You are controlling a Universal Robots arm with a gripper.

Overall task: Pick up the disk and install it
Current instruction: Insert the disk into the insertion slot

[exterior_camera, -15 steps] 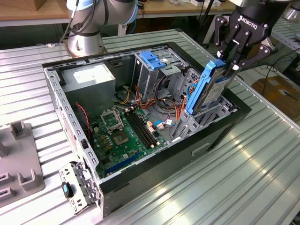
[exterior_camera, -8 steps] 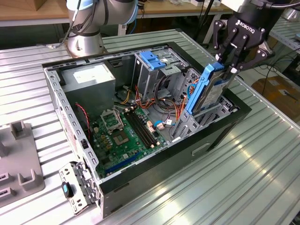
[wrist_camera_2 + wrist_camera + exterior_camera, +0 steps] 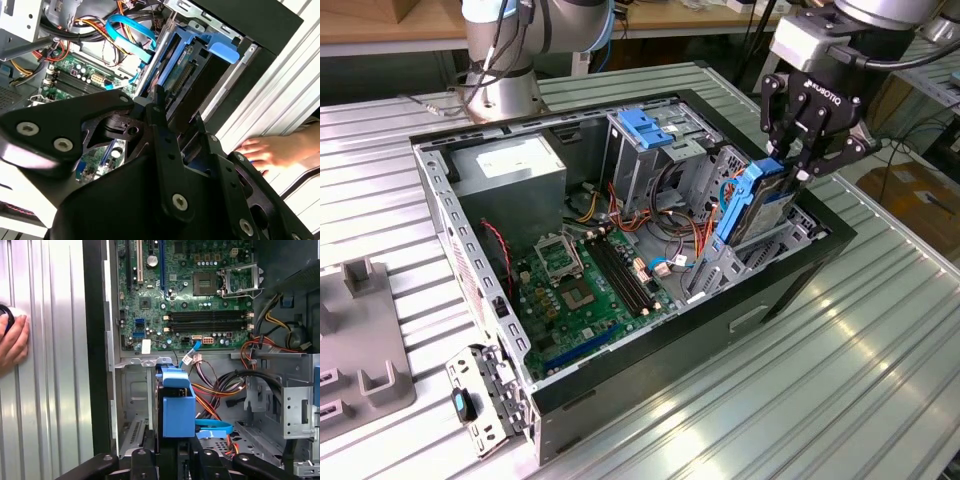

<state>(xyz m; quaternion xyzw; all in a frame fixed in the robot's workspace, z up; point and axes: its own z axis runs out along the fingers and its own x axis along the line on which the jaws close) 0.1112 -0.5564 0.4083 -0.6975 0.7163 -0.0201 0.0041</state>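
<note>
The disk (image 3: 758,210), blue rails along its sides, stands tilted on edge, its lower end at the bay in the open computer case's (image 3: 790,285) corner on the exterior view's right. The gripper (image 3: 786,168) reaches down from above, pinching the disk's upper end. Orange cables (image 3: 700,235) crowd beside it, near the green motherboard (image 3: 585,275). A person's hand (image 3: 270,150) rests on the ribbed metal tabletop (image 3: 820,400) just outside the case.

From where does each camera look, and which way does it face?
Exterior view: off the arm, facing down into the open computer case; shows the claw shut on the disk.
First wrist view: on the arm, facing past the disk toward the motherboard; claw links show.
Second wrist view: on the arm, facing the disk over claw links.
Both wrist views share the disk and a person's hand.
</note>
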